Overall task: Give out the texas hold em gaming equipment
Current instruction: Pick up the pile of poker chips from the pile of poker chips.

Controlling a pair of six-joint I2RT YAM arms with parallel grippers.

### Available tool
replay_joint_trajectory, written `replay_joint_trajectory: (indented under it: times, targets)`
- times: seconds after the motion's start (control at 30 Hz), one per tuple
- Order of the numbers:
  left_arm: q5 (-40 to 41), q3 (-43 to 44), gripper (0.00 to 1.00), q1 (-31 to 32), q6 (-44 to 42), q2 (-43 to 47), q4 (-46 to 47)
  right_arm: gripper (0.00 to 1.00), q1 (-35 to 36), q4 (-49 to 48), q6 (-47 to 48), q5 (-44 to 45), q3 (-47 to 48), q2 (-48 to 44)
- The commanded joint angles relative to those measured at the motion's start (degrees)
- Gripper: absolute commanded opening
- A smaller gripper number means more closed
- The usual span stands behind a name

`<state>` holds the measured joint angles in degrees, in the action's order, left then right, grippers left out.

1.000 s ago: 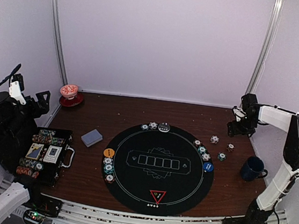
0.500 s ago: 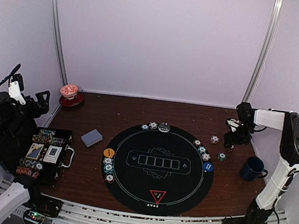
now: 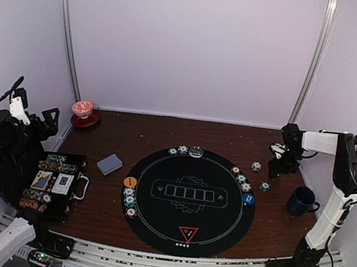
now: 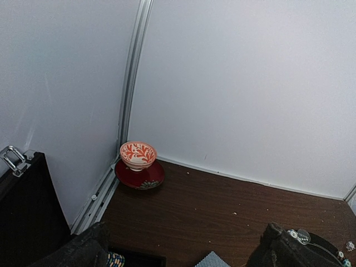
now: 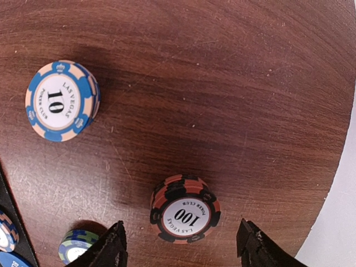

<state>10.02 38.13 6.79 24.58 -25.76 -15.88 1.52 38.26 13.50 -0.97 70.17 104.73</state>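
Right claw (image 5: pixel 181 238) has dropped from mid-air to just above the bench (image 5: pixel 222 83) over the last second, at the right of the top view. Left arm hasn't budged.

Right claw is released, jaws spread either side of the orange-and-black 100 chip (image 5: pixel 185 209), with no contact visible. Single chip or short stack, can't tell. Blue 10 chip (image 5: pixel 61 100) sits well apart at the upper left of the wrist frame. A green-blue chip (image 5: pixel 78 245) lies just beside the lower-left finger (image 5: pixel 111 247).

Likely step: pinch the 100 chip and carry it to a seat on the black mat (image 3: pixel 190 196).

To do it well:
- The chip is roughly centred, so go straight down until the tips reach the bench.
- Close slowly on the striped rim. A high pinch on something this thin probably flips it or squirts it out.
- Watch the green-blue chip, which that finger could nudge.
- Dark blue mug (image 3: pixel 301 200) stands near, toward the lower right, so lift clear of it.

Outward:
- The mat rim already carries a left chip group (image 3: pixel 129 199), orange button (image 3: pixel 130 182), blue button (image 3: pixel 248 199) and red triangle marker (image 3: pixel 188 233).
- Card deck (image 3: pixel 109 163) lies left of the mat.
- Open case (image 3: pixel 56 184) is further left, below the left claw (image 4: pixel 183 253), which is released and holding nothing.
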Motion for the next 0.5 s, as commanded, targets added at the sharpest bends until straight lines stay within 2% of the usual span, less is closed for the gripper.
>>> replay_joint_trajectory:
  times: [0.0, 0.47]
  targets:
    - [-0.4, -0.5, 0.98, -0.4, 0.1, 0.5, 3.3, 0.68, 0.0, -1.8, -0.9, 1.8, -0.1, 1.3]
    - [-0.4, -0.6, 0.98, -0.4, 0.1, 0.5, 3.3, 0.59, -0.1, -2.6, -1.5, 1.6, 0.4, 3.4]
